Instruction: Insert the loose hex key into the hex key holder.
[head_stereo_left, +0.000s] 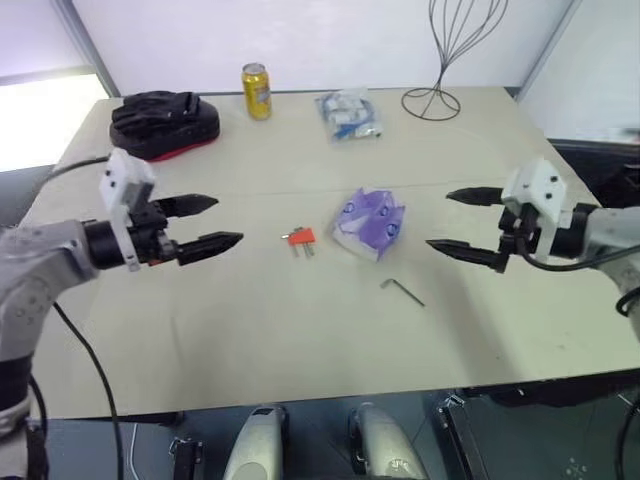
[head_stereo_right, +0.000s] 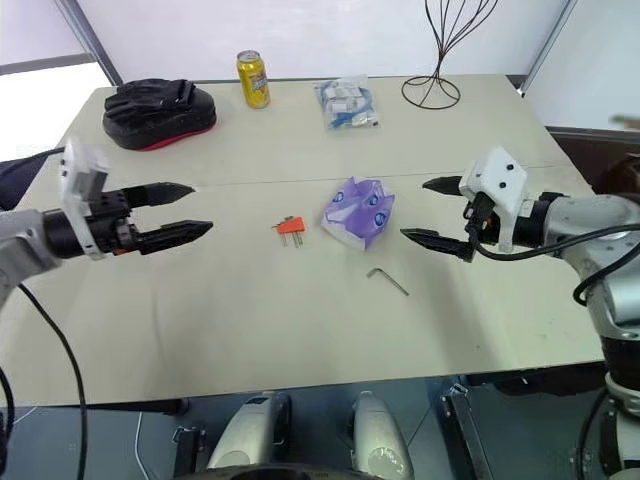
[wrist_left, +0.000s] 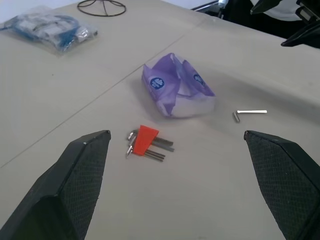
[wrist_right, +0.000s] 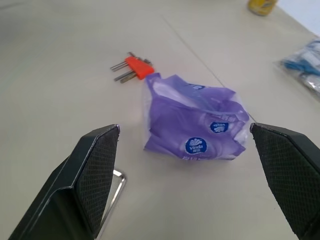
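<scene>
The loose hex key (head_stereo_left: 402, 291) lies flat on the worktop (head_stereo_left: 250, 340), nearest the front edge of all the things there, its long arm slanting toward that edge and the robot's right. The right gripper (head_stereo_left: 462, 226) hovers above the worktop just right of the key and a little farther back, jaws wide and empty, and looks the better placed to take it. Farther back and left lies the hex key holder (head_stereo_left: 299, 238), its short keys pointing toward the front edge, with a crumpled purple packet (head_stereo_left: 369, 222) just right of it. The left gripper (head_stereo_left: 208, 224), jaws also wide and empty, hangs left of the holder. Bare worktop surrounds the key; the can (head_stereo_left: 256, 91) and black glove (head_stereo_left: 163, 122) sit well apart at the back.
</scene>
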